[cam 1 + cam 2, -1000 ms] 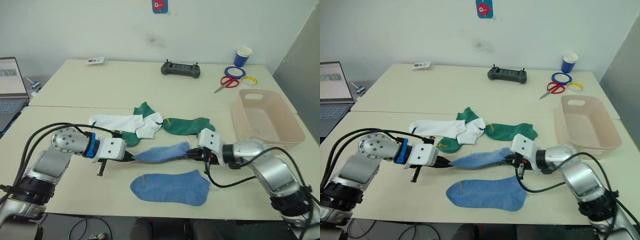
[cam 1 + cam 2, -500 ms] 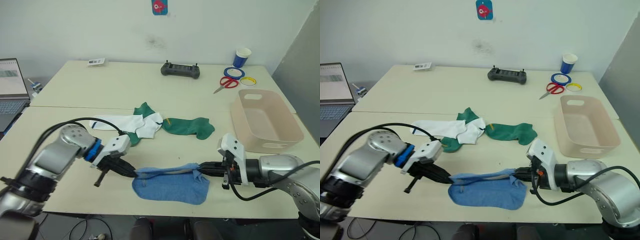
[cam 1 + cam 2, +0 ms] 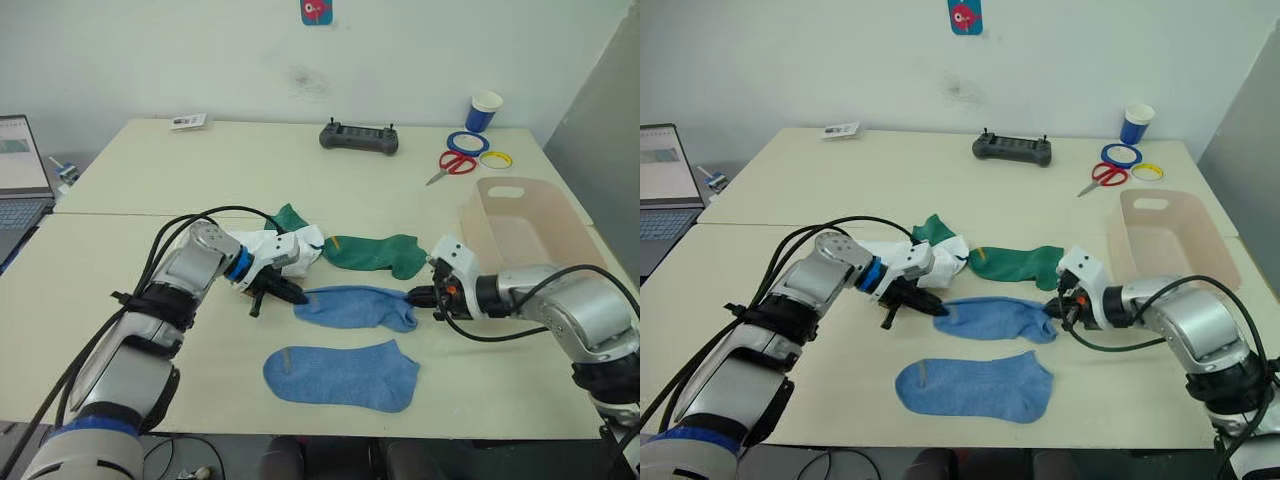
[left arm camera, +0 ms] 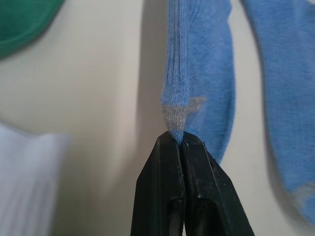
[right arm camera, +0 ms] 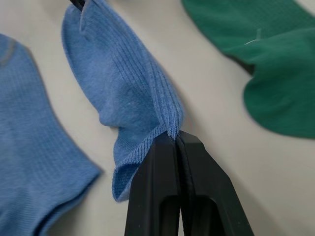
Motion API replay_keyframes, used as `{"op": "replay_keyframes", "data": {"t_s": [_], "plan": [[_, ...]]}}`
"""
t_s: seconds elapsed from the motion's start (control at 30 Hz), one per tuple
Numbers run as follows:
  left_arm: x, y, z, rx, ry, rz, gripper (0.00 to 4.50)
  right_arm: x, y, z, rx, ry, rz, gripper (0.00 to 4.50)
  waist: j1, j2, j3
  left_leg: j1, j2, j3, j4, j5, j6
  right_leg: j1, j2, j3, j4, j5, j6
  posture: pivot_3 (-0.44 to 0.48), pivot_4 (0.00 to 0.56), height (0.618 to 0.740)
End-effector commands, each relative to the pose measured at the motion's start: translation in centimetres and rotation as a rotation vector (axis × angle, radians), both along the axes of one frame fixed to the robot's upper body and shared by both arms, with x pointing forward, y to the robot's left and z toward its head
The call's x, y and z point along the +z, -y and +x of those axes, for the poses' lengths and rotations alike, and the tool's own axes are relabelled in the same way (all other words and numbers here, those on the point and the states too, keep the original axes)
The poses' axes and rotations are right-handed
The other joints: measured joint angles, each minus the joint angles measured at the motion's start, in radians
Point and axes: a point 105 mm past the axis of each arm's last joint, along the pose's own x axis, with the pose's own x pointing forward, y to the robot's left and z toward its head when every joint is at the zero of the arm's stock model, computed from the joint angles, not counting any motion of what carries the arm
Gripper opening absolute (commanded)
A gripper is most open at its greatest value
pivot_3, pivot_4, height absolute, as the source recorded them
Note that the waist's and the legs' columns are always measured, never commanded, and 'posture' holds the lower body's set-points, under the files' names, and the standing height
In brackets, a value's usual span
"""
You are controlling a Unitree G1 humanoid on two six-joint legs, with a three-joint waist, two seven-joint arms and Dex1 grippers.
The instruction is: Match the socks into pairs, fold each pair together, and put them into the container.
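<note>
1. On the table (image 3: pixel 120 260), a blue sock (image 3: pixel 355 306) lies stretched between the two grippers.
2. The left gripper (image 3: pixel 296 297) pinches its one end, the right gripper (image 3: pixel 412 297) its other end.
3. A second blue sock (image 3: pixel 342 374) lies flat just in front.
4. The tub (image 3: pixel 530 240) stands to the right.

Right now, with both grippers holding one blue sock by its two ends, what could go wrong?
1. The left gripper and right gripper each pinch only a thin edge of the held blue sock; it may slip out at either end.
2. The held sock lies apart from the other blue sock, so it may land misaligned.
3. The green sock lies close to the right gripper and could be dragged along.
</note>
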Motion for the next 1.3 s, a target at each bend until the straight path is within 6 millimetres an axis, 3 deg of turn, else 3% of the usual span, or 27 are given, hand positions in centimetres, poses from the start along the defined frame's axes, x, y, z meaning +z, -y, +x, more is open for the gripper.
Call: {"op": "replay_keyframes", "data": {"t_s": [0.03, 0.17, 0.4, 0.57, 0.7, 0.9, 1.03, 1.13, 1.3], "plan": [[1.3, 0.5, 0.9, 0.033, 0.034, -0.052, 0.0, 1.2, 0.1, 0.6, 0.021, 0.107, -0.034, 0.63, 0.0, 0.0, 0.0, -0.002, 0.0, 0.0, 0.0, 0.0, 0.0, -0.002, 0.0, 0.0, 0.001, 0.0, 0.0, 0.0, 0.15, 0.74], [2.7, 0.5, 1.7, 0.06, 0.139, -0.092, 0.83, 2.1, 0.8, 1.2, -0.001, 0.23, -0.087, 1.95, -0.001, 0.0, 0.0, -0.01, 0.0, 0.0, 0.001, 0.001, 0.0, -0.011, 0.0, 0.0, 0.003, 0.003, -0.005, 0.0, 0.15, 0.74], [6.7, -2.3, 0.2, 0.181, 0.117, -0.213, 2.96, 3.6, 2.1, -0.4, -0.054, 0.293, -0.039, 4.36, -0.002, 0.0, 0.0, -0.01, 0.0, -0.001, 0.001, 0.001, 0.0, -0.011, 0.0, 0.0, 0.002, 0.003, -0.005, 0.0, 0.15, 0.74], [5.7, -3.9, -2.2, 0.344, -0.011, -0.263, 4.49, 3.8, 1.6, -2.6, -0.079, 0.331, 0.065, 4.5, -0.002, 0.0, 0.0, -0.009, 0.0, -0.001, 0.001, 0.001, 0.0, -0.01, 0.0, 0.0, 0.004, 0.003, -0.005, 0.0, 0.15, 0.74], [3.8, -2.9, -3.4, 0.431, -0.04, -0.309, 4.49, 3.8, -0.4, -4.6, -0.041, 0.354, 0.158, 4.5, 0.0, 0.0, 0.0, -0.008, 0.0, -0.002, 0.002, 0.001, -0.001, -0.009, -0.001, -0.001, 0.005, 0.001, -0.001, 0.0, 0.15, 0.74], [0.4, -1.8, -1.6, 0.668, 0.004, -0.31, 4.49, 3.3, -3.4, -7.6, 0.03, 0.308, 0.232, 4.5, 0.007, 0.0, 0.0, -0.009, 0.0, -0.004, 0.012, 0.001, -0.002, -0.008, -0.001, -0.001, 0.012, 0.001, 0.0, 0.0, 0.15, 0.74], [-0.4, 0.3, -2.2, 0.67, -0.077, -0.354, 4.49, 3.1, -4.1, -8.5, 0.03, 0.286, 0.235, 4.5, 0.004, 0.0, -0.001, -0.007, -0.001, -0.003, 0.015, 0.001, -0.002, -0.006, -0.001, 0.001, 0.013, 0.004, 0.002, 0.0, 0.15, 0.74], [-1.0, 1.0, -2.0, 0.689, -0.098, -0.351, 3.91, 2.9, -3.7, -8.4, 0.006, 0.288, 0.219, 4.5, 0.003, 0.0, -0.001, -0.004, -0.001, -0.002, 0.015, 0.002, -0.002, -0.004, -0.001, 0.001, 0.013, 0.005, 0.001, 0.0, 0.15, 0.74], [-1.4, 1.2, -1.2, 0.728, -0.084, -0.351, 2.44, 2.6, -2.9, -7.9, -0.052, 0.293, 0.194, 4.5, 0.004, 0.0, -0.001, -0.002, -0.001, -0.003, 0.014, 0.002, -0.002, 0.0, -0.001, 0.0, 0.01, 0.005, 0.001, 0.0, 0.15, 0.74]]}}
